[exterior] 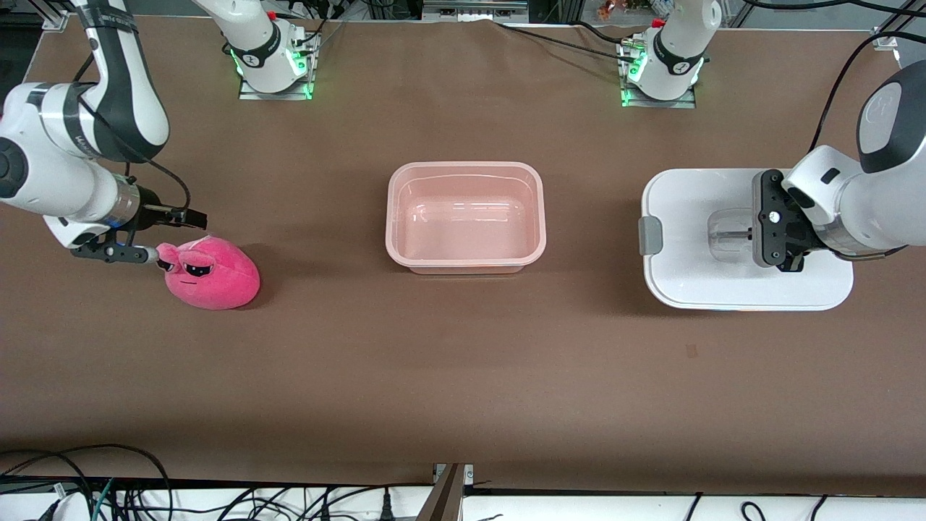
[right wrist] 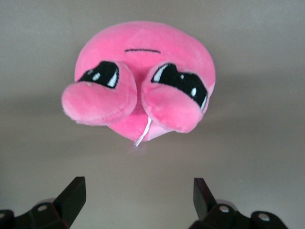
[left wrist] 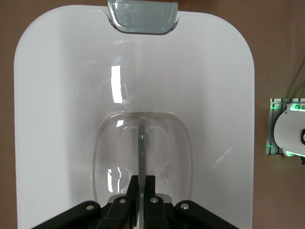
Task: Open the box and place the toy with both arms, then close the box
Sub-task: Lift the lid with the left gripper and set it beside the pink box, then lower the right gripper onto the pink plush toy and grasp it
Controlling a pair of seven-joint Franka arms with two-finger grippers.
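Front view, clock laid flat with twelve at the robots' bases.
- The box [exterior: 463, 224] sits open and empty at the centre of the table [exterior: 463, 376].
- The toy [exterior: 213, 275] lies at nine o'clock, toward the right arm's end.
- The lid [exterior: 687, 239] lies at three o'clock, its grey clip [exterior: 650, 235] facing the box.
- The right gripper [exterior: 163, 235] is well above the toy's eye end, jaws spread wide and holding nothing.
- The left gripper [exterior: 759, 233] is over the lid's middle.

Left wrist view.
- The left gripper [left wrist: 141, 191] is pinched narrow on the thin rib of the clear handle [left wrist: 143, 143].
- I cannot tell whether the lid [left wrist: 62, 119] rests on the table.
- Risk: such a slim hold could let the lid swing once raised.

Right wrist view.
- The toy [right wrist: 143, 62] faces the right gripper [right wrist: 138, 198], eyes foremost.
- Risk: the jaws may catch only one bulging eye, or shove the soft body away.
- The toy is a hot-pink plush blob with black lidded eyes, a thin flat mouth and a white thread hanging underneath.
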